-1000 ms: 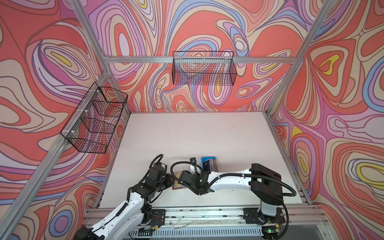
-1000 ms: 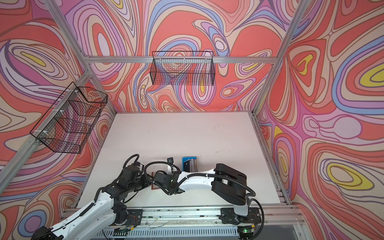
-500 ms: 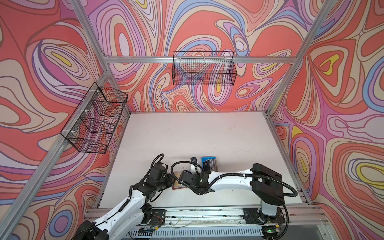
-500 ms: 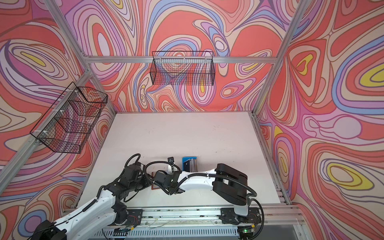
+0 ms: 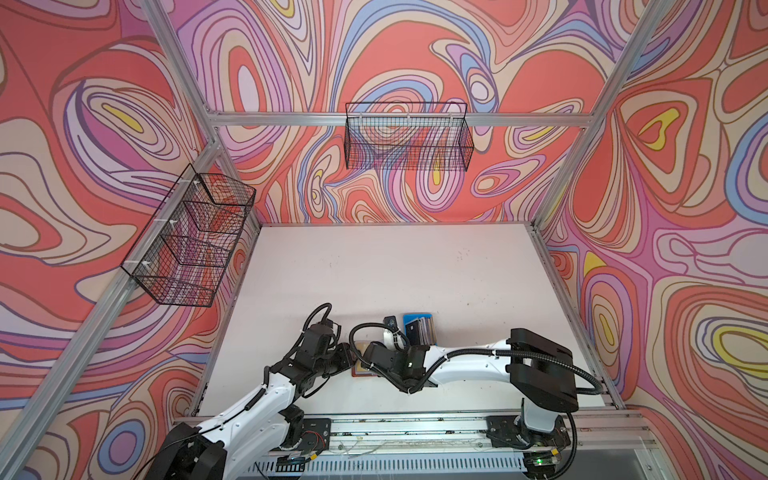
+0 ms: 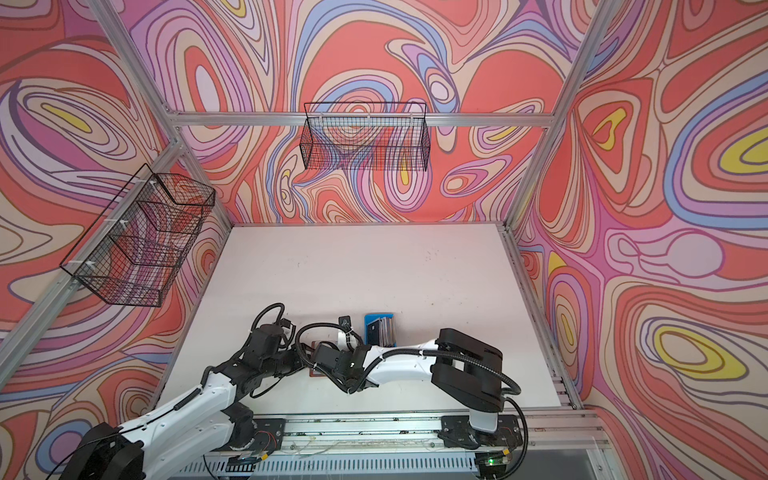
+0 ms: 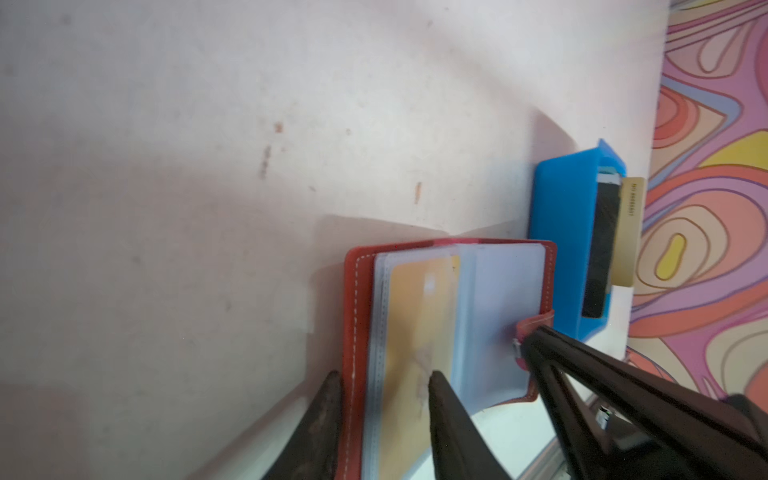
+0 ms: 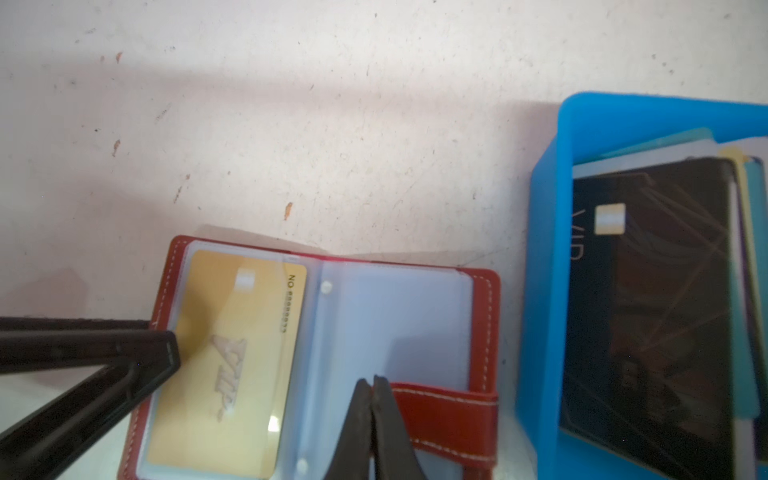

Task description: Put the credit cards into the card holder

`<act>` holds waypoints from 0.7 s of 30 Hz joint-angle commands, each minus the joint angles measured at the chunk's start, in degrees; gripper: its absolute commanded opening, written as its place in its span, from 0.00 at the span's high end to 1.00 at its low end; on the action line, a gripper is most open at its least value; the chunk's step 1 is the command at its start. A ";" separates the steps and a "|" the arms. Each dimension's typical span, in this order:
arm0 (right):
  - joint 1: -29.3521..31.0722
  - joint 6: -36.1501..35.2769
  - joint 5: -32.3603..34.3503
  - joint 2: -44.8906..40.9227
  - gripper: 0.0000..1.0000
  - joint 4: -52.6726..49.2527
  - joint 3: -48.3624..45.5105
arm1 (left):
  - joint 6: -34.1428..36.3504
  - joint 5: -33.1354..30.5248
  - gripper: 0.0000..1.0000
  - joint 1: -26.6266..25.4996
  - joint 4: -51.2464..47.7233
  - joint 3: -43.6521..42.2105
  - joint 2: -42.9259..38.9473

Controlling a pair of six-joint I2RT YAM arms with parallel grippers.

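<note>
**Item 1, table** point(image 5: 395, 270): pale and scuffed. All the stock lay close under both arms.

**Item 2, blue tray** point(image 8: 548, 291): sat just beside the card holder point(image 8: 395, 316), on the far side of the tab point(image 8: 444, 411) from the right jaws.

**Item 3, card holder:** lay open and flat. I noted one gold card point(image 8: 232, 353) already sleeved in the leaf between the left jaws. The sleeve under the right jaws was bare.

**Item 4, credit cards** point(image 8: 648, 299): stacked in the tray, black one uppermost. Their long axis ran roughly in line with the way the right jaws pointed. I judged the right arm the nearer, needing only a short sideways shift past the tab, away from the other arm.

**Item 5, left gripper** point(image 7: 382, 376): jaws narrowly parted, straddling the edge of the holder's sleeved leaf without gripping it.

**Item 6, right gripper** point(image 8: 372, 384): jaws pressed together and empty, tips on the bare sleeve beside the tab.
</note>
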 commanded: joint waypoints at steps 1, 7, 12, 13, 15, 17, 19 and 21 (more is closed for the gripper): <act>0.28 1.66 -1.10 -0.51 1.00 4.02 -0.84 | 0.00 7.19 0.63 0.15 8.79 2.72 0.51; 0.28 2.41 -0.64 -1.09 1.00 5.97 -2.22 | 0.37 10.76 0.64 0.16 13.50 3.05 3.94; 0.27 2.95 -1.74 -0.51 1.00 8.91 -3.07 | 0.45 13.08 0.64 0.04 15.09 2.34 3.66; 0.28 2.98 -1.82 -0.50 1.00 9.56 -3.22 | 0.61 13.09 0.64 0.07 14.59 2.27 3.23; 0.22 2.53 -2.50 -0.60 1.00 11.55 -3.87 | 0.91 13.12 0.63 0.06 13.50 2.02 2.20; 0.27 1.75 -2.89 -0.86 1.00 13.29 -4.46 | 1.15 12.87 0.62 -0.22 12.59 1.64 1.12; 0.28 1.33 -3.06 -1.29 1.00 14.09 -4.73 | 1.63 11.79 0.61 -0.47 11.19 1.17 0.51; 0.20 1.45 -2.80 -1.87 1.00 14.00 -5.19 | 2.32 10.97 0.61 -0.49 10.74 0.45 0.65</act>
